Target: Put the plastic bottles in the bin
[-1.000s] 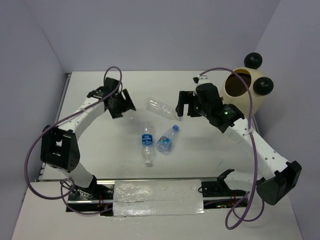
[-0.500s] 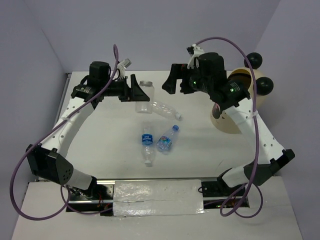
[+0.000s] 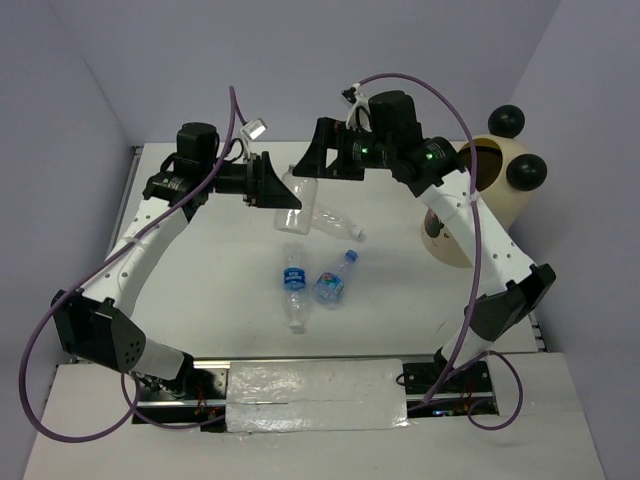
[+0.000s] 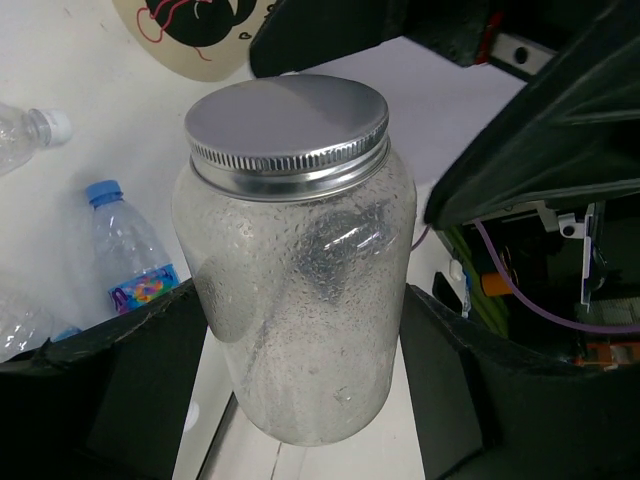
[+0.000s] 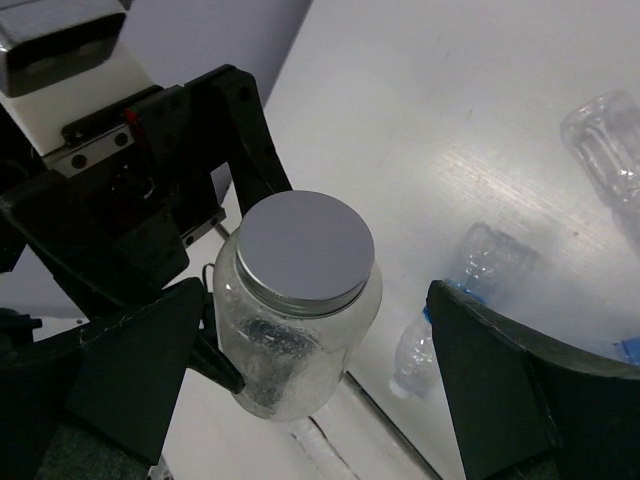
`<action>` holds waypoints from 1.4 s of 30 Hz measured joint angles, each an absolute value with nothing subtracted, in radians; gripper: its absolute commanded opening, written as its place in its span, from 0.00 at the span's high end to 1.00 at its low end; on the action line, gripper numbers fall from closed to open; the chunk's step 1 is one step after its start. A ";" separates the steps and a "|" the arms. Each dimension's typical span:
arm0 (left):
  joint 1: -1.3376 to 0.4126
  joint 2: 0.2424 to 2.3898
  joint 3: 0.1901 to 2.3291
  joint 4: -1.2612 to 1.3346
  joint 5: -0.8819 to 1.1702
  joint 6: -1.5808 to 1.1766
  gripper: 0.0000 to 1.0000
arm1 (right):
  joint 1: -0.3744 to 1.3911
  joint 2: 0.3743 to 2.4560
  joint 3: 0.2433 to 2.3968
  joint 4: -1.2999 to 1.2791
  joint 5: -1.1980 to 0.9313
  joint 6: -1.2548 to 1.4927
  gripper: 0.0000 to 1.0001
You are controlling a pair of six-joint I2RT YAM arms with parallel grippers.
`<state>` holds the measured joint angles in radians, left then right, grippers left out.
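Pale lilac walls point(image 3: 300, 70) close in a white tabletop point(image 3: 200, 300), seen from above with two robot arms reaching in from the near edge.

The left gripper point(image 3: 270, 185) is raised above the far middle of the tabletop. It is clamped on the sides of a wide clear bottle with a silver screw lid point(image 3: 289, 193), which it holds off the surface. In the left wrist view the black fingers point(image 4: 150, 380) sit on either side of the bottle's body.

The right gripper point(image 3: 312, 162) is just beside it at 2 o'clock from the lid. Its jaws are spread wide and grip nothing. In the right wrist view the lid faces this gripper and lies between its parted fingers.

Three more bottles lie flat on the tabletop. A crumpled clear bottle with a white cap point(image 3: 328, 218) is at 4 o'clock from the held one. Toward 6 o'clock, near the centre, a blue-labelled bottle point(image 3: 293, 285) and a blue-capped bottle point(image 3: 333, 280) lie side by side.

The cream bin point(image 3: 503, 195), with two black ball ears point(image 3: 506, 120), stands at 2 o'clock on the tabletop, partly behind the right arm and well apart from every bottle. Its dark opening faces up.
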<state>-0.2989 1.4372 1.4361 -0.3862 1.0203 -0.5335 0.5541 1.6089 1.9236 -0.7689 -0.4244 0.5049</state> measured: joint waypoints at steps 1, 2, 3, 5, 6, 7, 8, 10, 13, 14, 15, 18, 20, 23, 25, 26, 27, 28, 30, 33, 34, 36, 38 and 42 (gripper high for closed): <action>-0.299 1.436 1.436 -0.384 1.024 -0.535 0.30 | 0.554 1.612 1.916 -0.764 -0.436 0.511 0.00; -0.299 1.435 1.436 -0.381 1.028 -0.535 0.30 | 0.554 1.612 1.906 -0.758 -0.445 0.517 0.00; -0.299 1.435 1.436 -0.379 1.028 -0.535 0.30 | 0.554 1.613 1.898 -0.756 -0.452 0.522 0.00; -0.299 1.431 1.435 -0.380 1.030 -0.535 0.30 | 0.556 1.613 1.888 -0.752 -0.468 0.530 0.00; -0.299 1.431 1.434 -0.380 1.031 -0.534 0.30 | 0.558 1.613 1.885 -0.748 -0.474 0.532 0.00; -0.299 1.430 1.434 -0.380 1.032 -0.534 0.30 | 0.559 1.613 1.882 -0.744 -0.484 0.535 0.00; -0.299 1.430 1.434 -0.379 1.034 -0.534 0.30 | 0.561 1.613 1.878 -0.739 -0.491 0.538 0.00; -0.299 1.430 1.433 -0.379 1.035 -0.534 0.30 | 0.565 1.614 1.868 -0.729 -0.508 0.546 0.00; -0.299 1.430 1.433 -0.379 1.035 -0.533 0.30 | 0.572 1.619 1.856 -0.718 -0.529 0.559 0.00; -0.299 1.430 1.433 -0.379 1.035 -0.531 0.30 | 0.576 1.623 1.856 -0.715 -0.535 0.561 0.00; -0.299 1.430 1.433 -0.380 1.035 -0.530 0.30 | 0.581 1.628 1.856 -0.710 -0.538 0.563 0.00; -0.299 1.430 1.433 -0.382 1.040 -0.528 0.30 | 0.591 1.638 1.855 -0.700 -0.540 0.569 0.04; -0.299 1.430 1.433 -0.382 1.041 -0.527 0.29 | 0.592 1.639 1.846 -0.687 -0.544 0.573 0.11; -0.299 1.430 1.433 -0.385 1.042 -0.527 0.21 | 0.595 1.641 1.838 -0.679 -0.548 0.580 0.26; -0.299 1.430 1.433 -0.389 1.044 -0.527 0.11 | 0.595 1.642 1.837 -0.678 -0.547 0.579 0.36; -0.298 1.429 1.433 -0.389 1.044 -0.525 0.08 | 0.595 1.642 1.836 -0.678 -0.546 0.581 0.46; -0.298 1.429 1.433 -0.390 1.044 -0.524 0.05 | 0.596 1.642 1.836 -0.677 -0.546 0.580 0.50; -0.298 1.429 1.433 -0.389 1.042 -0.522 0.01 | 0.597 1.642 1.836 -0.677 -0.546 0.581 0.51; -0.298 1.429 1.433 -0.393 1.034 -0.522 0.01 | 0.600 1.642 1.836 -0.677 -0.544 0.582 0.51; -0.298 1.429 1.435 -0.403 1.023 -0.517 0.01 | 0.604 1.642 1.837 -0.682 -0.521 0.579 0.50; -0.299 1.429 1.440 -0.415 1.018 -0.511 0.01 | 0.605 1.642 1.841 -0.697 -0.496 0.574 0.50; -0.299 1.429 1.458 -0.446 0.999 -0.493 0.01 | 0.605 1.643 1.858 -0.735 -0.449 0.558 0.50; -0.299 1.429 1.494 -0.493 0.973 -0.466 0.01 | 0.604 1.645 1.889 -0.784 -0.386 0.540 0.50; -0.298 1.415 1.570 -0.582 0.907 -0.398 0.01 | 0.594 1.654 1.979 -0.868 -0.224 0.503 0.49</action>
<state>-0.2977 1.4151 1.5696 -0.5823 0.9066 -0.3981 0.5938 1.6535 1.9789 -0.8684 -0.2237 0.5030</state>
